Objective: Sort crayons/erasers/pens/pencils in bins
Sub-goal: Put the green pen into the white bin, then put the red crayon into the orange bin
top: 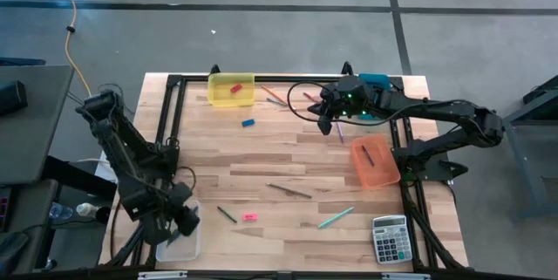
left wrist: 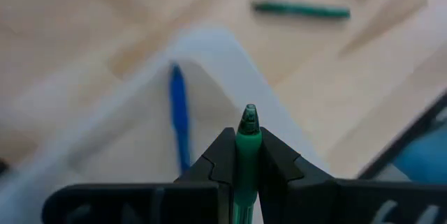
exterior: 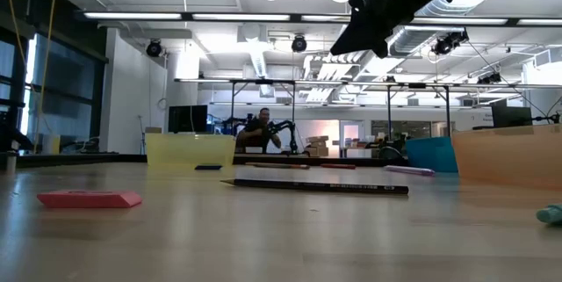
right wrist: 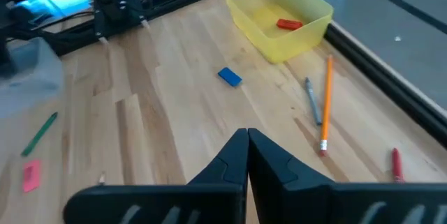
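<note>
My left gripper (top: 186,221) (left wrist: 248,144) hovers at the table's near left corner over the clear bin (top: 179,241) (left wrist: 230,63), shut on a green pen (left wrist: 248,130). A blue pen (left wrist: 179,123) lies in that bin. My right gripper (top: 327,121) (right wrist: 247,144) is shut, holds nothing, and hangs high near the far edge, beside the teal bin (top: 377,79). A red eraser (right wrist: 288,24) lies in the yellow bin (top: 231,88) (right wrist: 279,11). A blue eraser (top: 248,123) (right wrist: 229,77) and a pink eraser (top: 249,217) (exterior: 88,198) lie flat on the table. My left gripper pinches the green pen between its two fingers. The pen runs along the fingers, and its pointed tip (left wrist: 248,118) sticks out past the fingertips. The pen is lifted clear, above the clear bin.
The orange bin (top: 375,162) and a grey calculator (top: 390,238) stand at the right. Loose sticks lie about: a dark pencil (top: 288,190) (exterior: 316,185), a green pen (top: 227,214), a teal pen (top: 336,217), an orange pencil (right wrist: 326,102), a grey pen (right wrist: 313,102), a red crayon (right wrist: 397,165).
</note>
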